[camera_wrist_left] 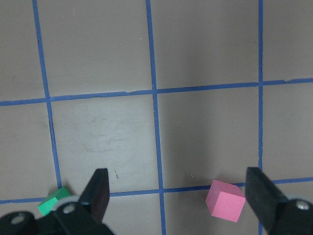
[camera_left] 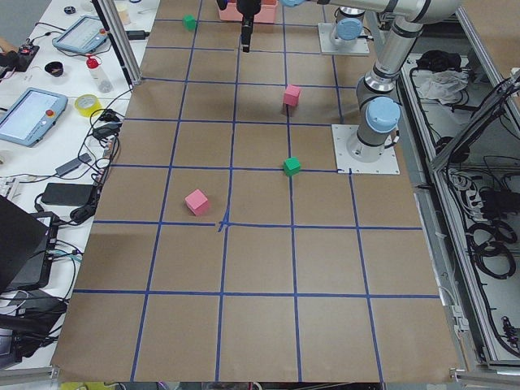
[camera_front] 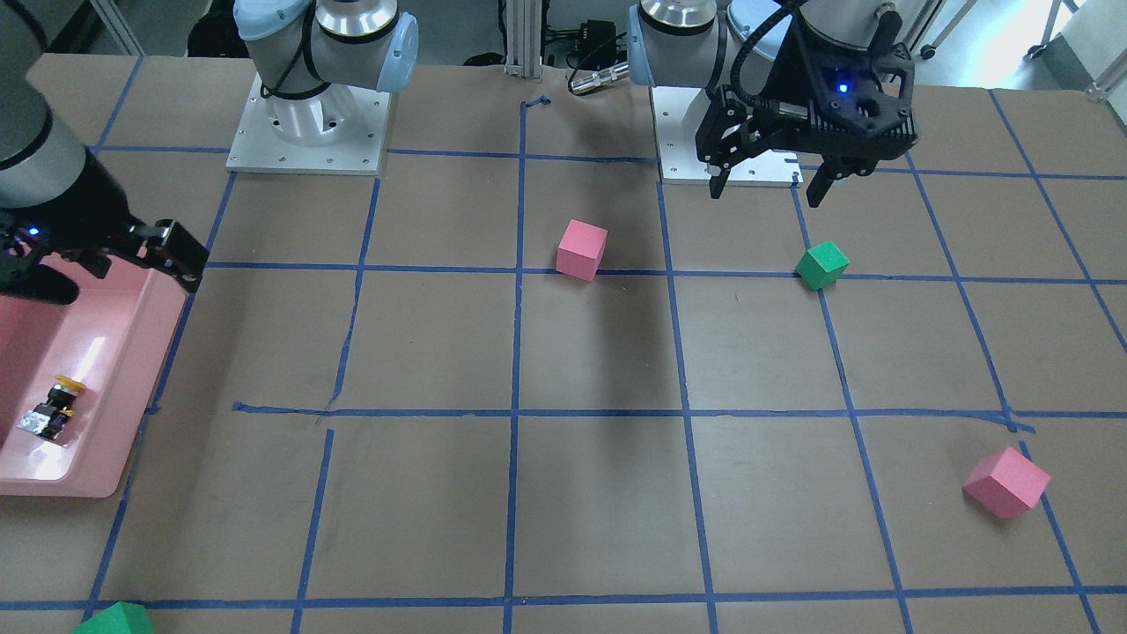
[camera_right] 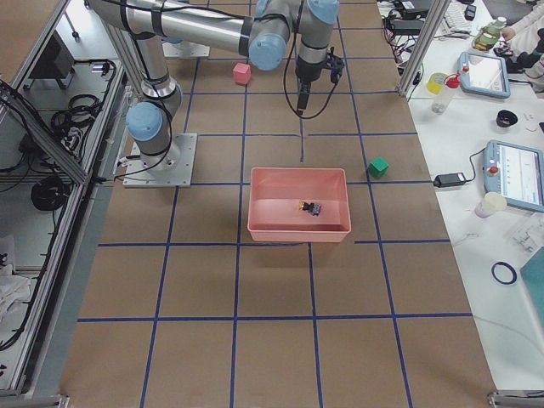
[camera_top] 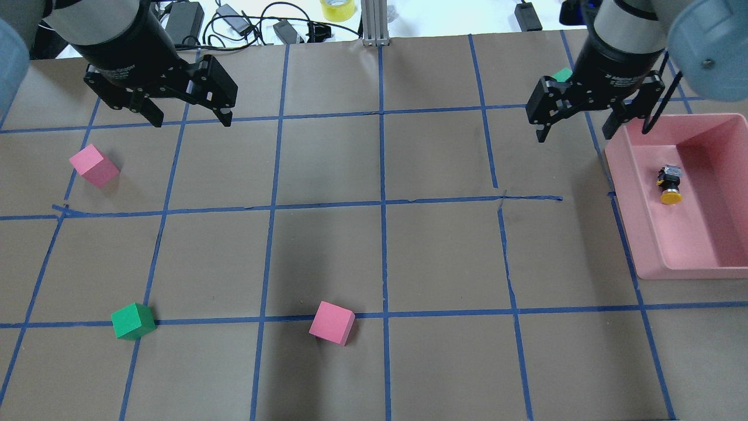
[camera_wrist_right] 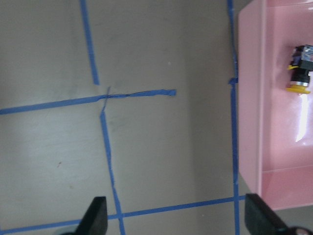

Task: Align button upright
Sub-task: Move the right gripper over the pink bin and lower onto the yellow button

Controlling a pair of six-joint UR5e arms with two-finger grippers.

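Observation:
The button (camera_top: 669,184) lies on its side on the floor of a pink tray (camera_top: 625,193) at the table's right, with its yellow cap towards the robot and its silvery base away. It also shows in the front-facing view (camera_front: 55,408) and the right wrist view (camera_wrist_right: 301,71). My right gripper (camera_top: 575,135) is open and empty. It hovers just left of the tray's far corner, apart from the button. My left gripper (camera_top: 191,121) is open and empty above the far left of the table.
A pink cube (camera_top: 93,165) lies at the left and another pink cube (camera_top: 332,323) near the front middle. A green cube (camera_top: 133,321) lies at the front left, and another green cube (camera_top: 564,74) shows behind my right gripper. Blue tape lines grid the brown table.

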